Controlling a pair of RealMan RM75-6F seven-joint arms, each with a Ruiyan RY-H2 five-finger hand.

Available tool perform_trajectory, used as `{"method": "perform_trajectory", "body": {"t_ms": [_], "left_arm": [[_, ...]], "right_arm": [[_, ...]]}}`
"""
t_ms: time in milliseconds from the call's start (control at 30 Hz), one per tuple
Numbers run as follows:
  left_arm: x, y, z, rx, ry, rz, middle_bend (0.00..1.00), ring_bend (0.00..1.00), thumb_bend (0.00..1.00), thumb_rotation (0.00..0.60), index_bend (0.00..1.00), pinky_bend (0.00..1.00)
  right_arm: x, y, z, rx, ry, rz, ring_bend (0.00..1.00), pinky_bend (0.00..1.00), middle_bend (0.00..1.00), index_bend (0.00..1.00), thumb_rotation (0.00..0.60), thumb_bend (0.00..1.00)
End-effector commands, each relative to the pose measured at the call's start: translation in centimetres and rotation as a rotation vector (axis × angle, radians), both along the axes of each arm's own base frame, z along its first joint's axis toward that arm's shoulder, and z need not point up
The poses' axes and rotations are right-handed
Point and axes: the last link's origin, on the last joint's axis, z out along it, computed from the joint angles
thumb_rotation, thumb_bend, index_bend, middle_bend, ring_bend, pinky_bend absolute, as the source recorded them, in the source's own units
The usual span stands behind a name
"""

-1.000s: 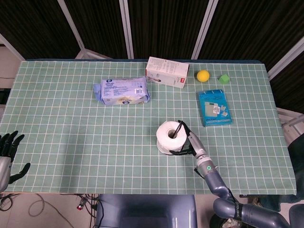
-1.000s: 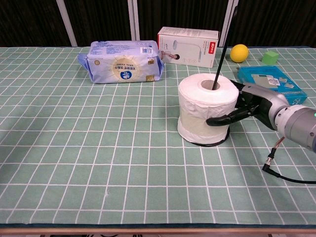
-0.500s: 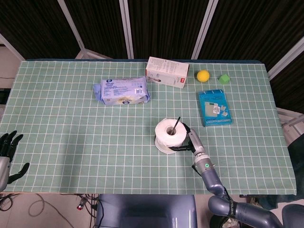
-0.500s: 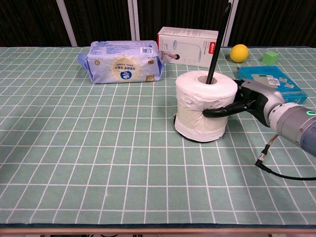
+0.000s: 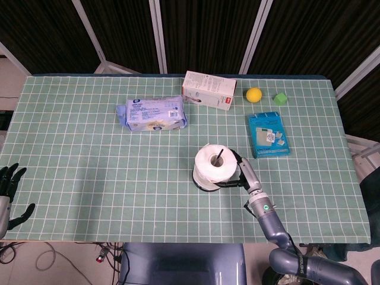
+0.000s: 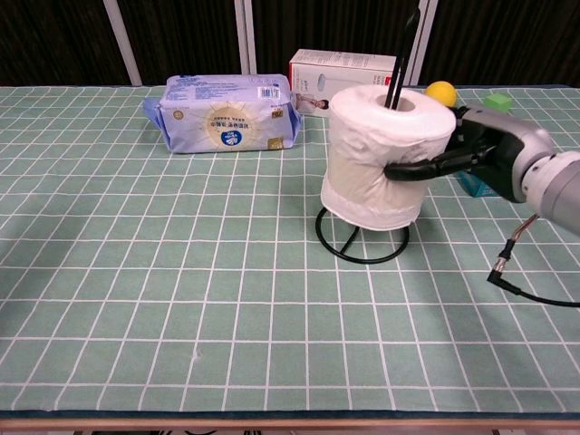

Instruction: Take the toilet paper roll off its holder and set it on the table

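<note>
The white toilet paper roll (image 6: 385,154) (image 5: 214,166) is lifted partway up the black wire holder. The holder's upright rod (image 6: 401,50) still passes through the core, and its ring base (image 6: 362,245) sits on the green checked table below the roll. My right hand (image 6: 485,154) (image 5: 240,175) grips the roll from its right side, fingers wrapped round the front. My left hand (image 5: 7,187) hangs over the table's left front corner in the head view, fingers apart and holding nothing.
Behind the roll lie a blue wipes pack (image 6: 225,113), a white carton (image 6: 344,86), a yellow ball (image 6: 441,91) and a green cube (image 6: 497,101). A teal box (image 5: 268,135) lies right of the roll. A black cable (image 6: 530,294) trails under my right wrist.
My right hand has raised the roll up the rod, off the ring base, which now shows bare. The holder tilted briefly and stands again. The left hand kept its height.
</note>
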Motion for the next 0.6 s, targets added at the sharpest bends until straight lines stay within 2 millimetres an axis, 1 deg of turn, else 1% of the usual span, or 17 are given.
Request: {"method": "perform_trajectory", "body": {"t_ms": [33,333,367,500,600], "left_arm": [[0.0,0.0,0.0,0.001,-0.001,0.001,0.00,0.00,0.25,0.600,0.09,0.01],[0.1,-0.2,-0.1,-0.004,-0.002,0.000,0.00,0.00,0.25,0.600,0.09,0.01],[0.2,-0.2,0.0,-0.006,-0.004,-0.002,0.00,0.00,0.25,0.600,0.09,0.01],[0.3,-0.3,0.0,-0.007,-0.010,-0.008,0.00,0.00,0.25,0.600,0.09,0.01],[0.2,-0.3,0.0,-0.010,-0.010,-0.005,0.00,0.00,0.25,0.600,0.08,0.01]], "right_arm": [[0.5,0.1,3.8,-0.040,-0.018,0.030,0.42,0.19,0.33,0.40,0.600,0.00],[2.7,-0.4,12.0,-0.155,-0.004,0.102,0.42,0.19,0.33,0.40,0.600,0.00],[3.0,-0.2,13.3,-0.175,0.001,0.109,0.42,0.19,0.33,0.40,0.600,0.00],[4.1,0.5,17.5,-0.231,-0.013,0.116,0.42,0.19,0.33,0.40,0.600,0.00],[4.7,0.8,20.0,-0.267,-0.015,0.121,0.42,0.19,0.33,0.40,0.600,0.00]]}}
